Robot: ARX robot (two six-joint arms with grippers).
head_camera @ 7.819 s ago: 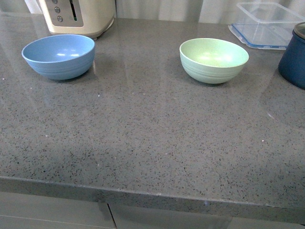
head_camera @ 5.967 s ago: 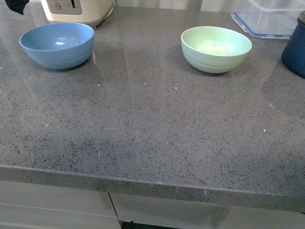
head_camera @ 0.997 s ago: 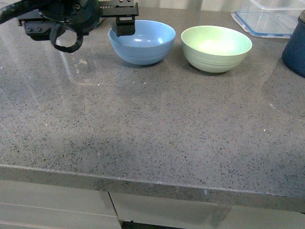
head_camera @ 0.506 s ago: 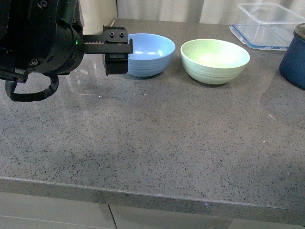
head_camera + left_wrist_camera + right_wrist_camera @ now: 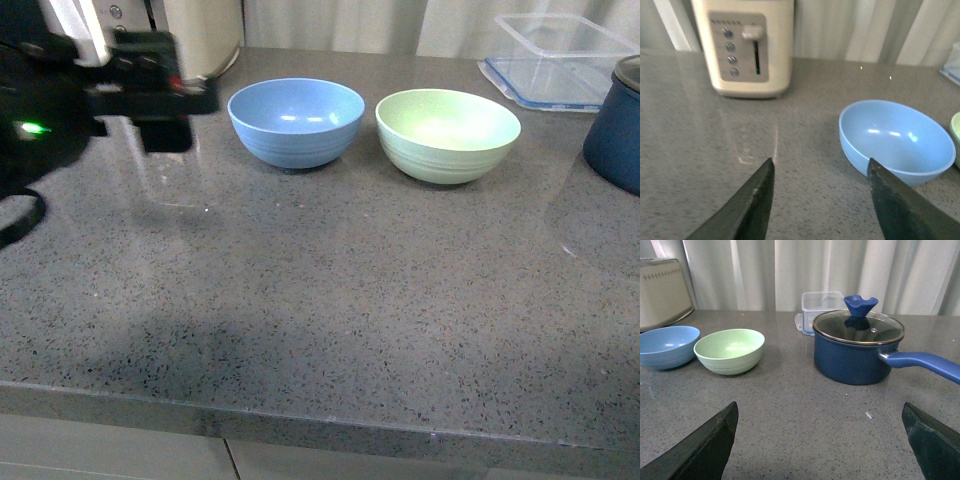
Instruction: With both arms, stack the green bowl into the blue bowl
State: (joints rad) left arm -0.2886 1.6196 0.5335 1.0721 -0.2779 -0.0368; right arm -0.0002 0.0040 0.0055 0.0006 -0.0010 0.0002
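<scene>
The sky-blue bowl (image 5: 296,120) and the mint-green bowl (image 5: 448,133) stand side by side, almost touching, at the back of the grey counter, both upright and empty. My left gripper (image 5: 180,110) hovers blurred to the left of the blue bowl, open and apart from it. Through the left wrist view the blue bowl (image 5: 897,140) lies just beyond one finger of the open left gripper (image 5: 821,161). In the right wrist view the blue bowl (image 5: 665,345) and green bowl (image 5: 730,350) sit far ahead of the open, empty right gripper (image 5: 820,407).
A cream toaster (image 5: 745,45) stands behind the left gripper. A dark navy pot (image 5: 857,347) with a glass lid and long handle sits right of the green bowl, a clear plastic container (image 5: 560,55) behind it. The counter's front edge (image 5: 320,425) runs near the camera.
The blue bowl went from the far left to beside the green bowl. My left gripper has since let go and drawn back to the left, away from it.
</scene>
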